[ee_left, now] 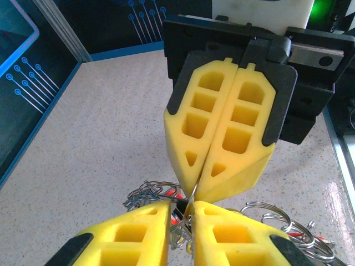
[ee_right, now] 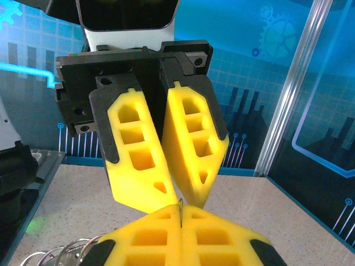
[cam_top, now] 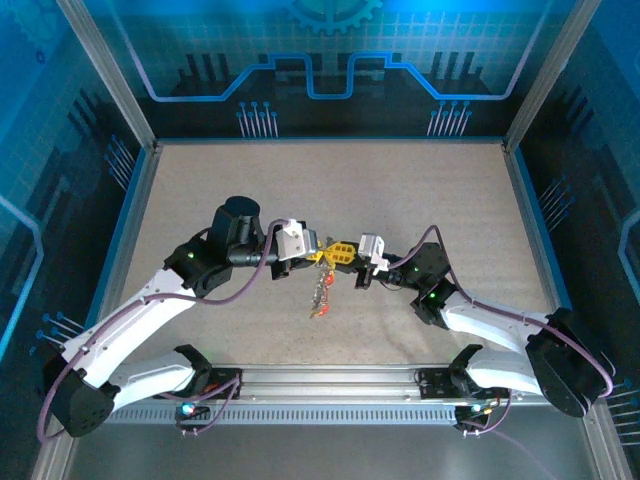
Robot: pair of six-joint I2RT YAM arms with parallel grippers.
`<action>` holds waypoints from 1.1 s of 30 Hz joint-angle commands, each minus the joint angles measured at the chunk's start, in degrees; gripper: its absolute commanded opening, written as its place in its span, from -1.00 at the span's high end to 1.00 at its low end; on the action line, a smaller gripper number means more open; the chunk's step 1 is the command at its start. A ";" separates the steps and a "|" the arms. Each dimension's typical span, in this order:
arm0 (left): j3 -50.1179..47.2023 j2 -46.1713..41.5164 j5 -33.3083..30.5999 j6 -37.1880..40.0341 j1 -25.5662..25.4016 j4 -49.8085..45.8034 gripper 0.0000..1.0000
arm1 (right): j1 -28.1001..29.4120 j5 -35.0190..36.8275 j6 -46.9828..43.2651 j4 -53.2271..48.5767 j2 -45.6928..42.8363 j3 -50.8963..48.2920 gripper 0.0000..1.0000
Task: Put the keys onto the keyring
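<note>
Both grippers meet above the middle of the table. My right gripper [cam_top: 346,254] [ee_right: 180,213] is shut on the thin silvery wire of the keyring [ee_right: 180,206] [ee_left: 192,195], which sticks up edge-on between its yellow pads. My left gripper [cam_top: 323,250] [ee_left: 181,209] faces it tip to tip. Its jaws stand a narrow gap apart, and the ring wire passes through the gap, leaning on the right pad. A bunch of keys [cam_top: 320,292] with red tags [ee_left: 171,192] hangs below the two grippers. Silvery loops [ee_left: 148,191] spread out under the fingers.
More wire loops [ee_left: 280,217] lie to the right under my left gripper. The speckled beige table [cam_top: 200,190] is walled by blue panels, with aluminium posts [cam_top: 105,75] at the corners. The arms' base rail [cam_top: 330,385] runs along the near edge.
</note>
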 commanded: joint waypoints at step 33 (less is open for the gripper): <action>-1.94 -0.88 12.87 -0.27 4.44 -0.20 0.59 | 0.75 -3.34 -2.03 1.48 0.38 3.89 1.00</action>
